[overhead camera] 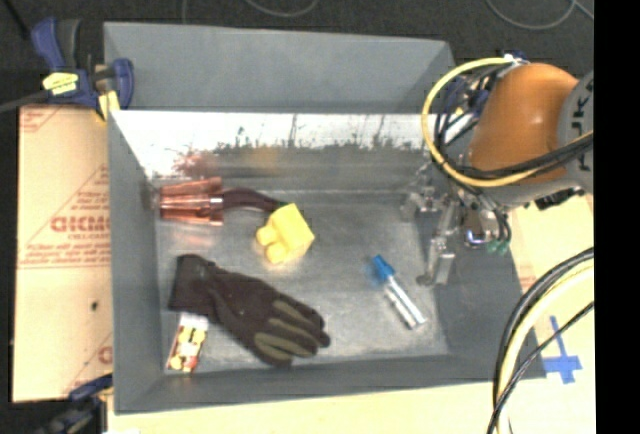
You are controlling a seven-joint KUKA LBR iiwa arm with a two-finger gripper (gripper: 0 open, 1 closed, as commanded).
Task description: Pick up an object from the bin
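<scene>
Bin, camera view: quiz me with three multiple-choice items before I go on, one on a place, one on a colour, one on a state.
1. Where in the bin does the glove lie?
A. the view's lower left
B. the view's upper right
C. against the far wall

2. What colour is the block near the middle?
A. red
B. yellow
C. green

3. How is the pen placed?
A. standing upright
B. propped on the glove
C. lying flat on the floor

Answers:
1 A, the dark glove sprawls across the lower left of the floor.
2 B, the block above the glove in the view is plainly yellow.
3 C, the pen lies flat on the floor, its blue cap toward the view's upper left, just left of the gripper.
</scene>
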